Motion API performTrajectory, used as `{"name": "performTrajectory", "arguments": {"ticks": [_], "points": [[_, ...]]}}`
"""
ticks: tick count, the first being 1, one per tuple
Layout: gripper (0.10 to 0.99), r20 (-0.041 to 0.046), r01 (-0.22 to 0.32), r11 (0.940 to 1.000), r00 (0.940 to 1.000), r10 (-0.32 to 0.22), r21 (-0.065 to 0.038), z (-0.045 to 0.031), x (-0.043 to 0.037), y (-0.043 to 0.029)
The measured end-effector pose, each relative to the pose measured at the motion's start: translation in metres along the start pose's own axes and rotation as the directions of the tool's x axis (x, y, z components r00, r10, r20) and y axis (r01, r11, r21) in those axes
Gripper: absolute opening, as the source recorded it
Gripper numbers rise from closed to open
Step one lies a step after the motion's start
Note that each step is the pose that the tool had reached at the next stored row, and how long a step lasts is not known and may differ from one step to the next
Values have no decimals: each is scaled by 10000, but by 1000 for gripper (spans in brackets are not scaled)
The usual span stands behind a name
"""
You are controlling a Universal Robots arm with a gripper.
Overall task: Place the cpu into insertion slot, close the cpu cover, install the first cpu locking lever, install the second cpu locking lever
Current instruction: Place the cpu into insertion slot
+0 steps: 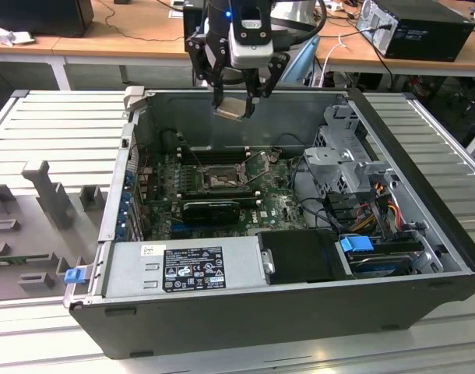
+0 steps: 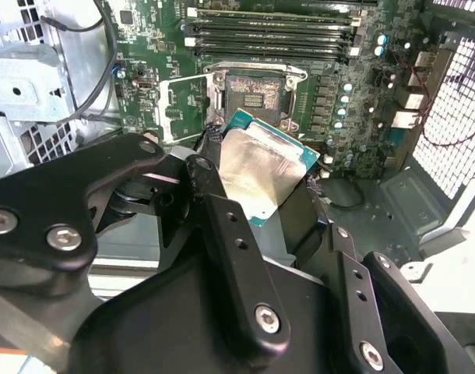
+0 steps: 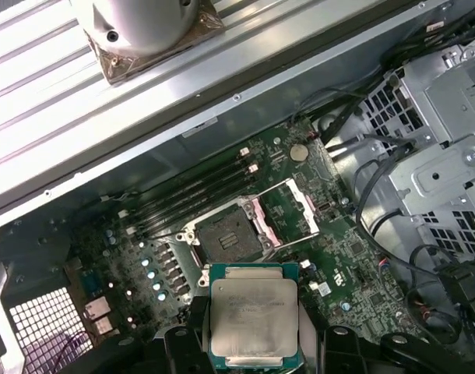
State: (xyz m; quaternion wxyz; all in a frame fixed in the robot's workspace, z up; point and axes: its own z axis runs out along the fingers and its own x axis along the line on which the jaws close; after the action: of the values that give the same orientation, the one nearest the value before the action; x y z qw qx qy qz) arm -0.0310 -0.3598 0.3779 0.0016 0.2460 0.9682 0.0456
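Note:
My gripper (image 1: 236, 97) hangs over the inside of the open computer case (image 1: 300, 312), shut on the cpu (image 1: 233, 107). Both wrist views show the cpu (image 3: 253, 315) (image 2: 265, 167) silver face up between the black fingers (image 3: 183, 347), held in the air well above the motherboard. The insertion slot (image 3: 228, 236) (image 2: 255, 95) (image 1: 220, 181) lies bare below, its pin field exposed. Beside the slot the cpu cover (image 3: 306, 204) (image 2: 183, 79) stands flipped open.
Long black memory slots (image 3: 195, 204) run along one side of the socket. A black graphics card (image 1: 210, 210) lies in front of it, a grey power supply (image 1: 187, 269) at the case front, and a metal drive cage (image 1: 350, 167) with cables at the exterior view's right.

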Motion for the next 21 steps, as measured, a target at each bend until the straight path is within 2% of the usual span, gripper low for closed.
{"name": "performTrajectory", "arguments": {"ticks": [3,5,7,14,21], "points": [[541,41,-456,9990,9990,456,-11,3,0,0],[541,86,-968,9953,9953,969,-23,6,0,0],[541,111,-1254,9921,9920,1254,-32,7,0,0],[541,164,-1871,9823,9822,1872,-53,10,0,-1],[541,197,-2252,9743,9741,2253,-67,11,0,-1]]}}
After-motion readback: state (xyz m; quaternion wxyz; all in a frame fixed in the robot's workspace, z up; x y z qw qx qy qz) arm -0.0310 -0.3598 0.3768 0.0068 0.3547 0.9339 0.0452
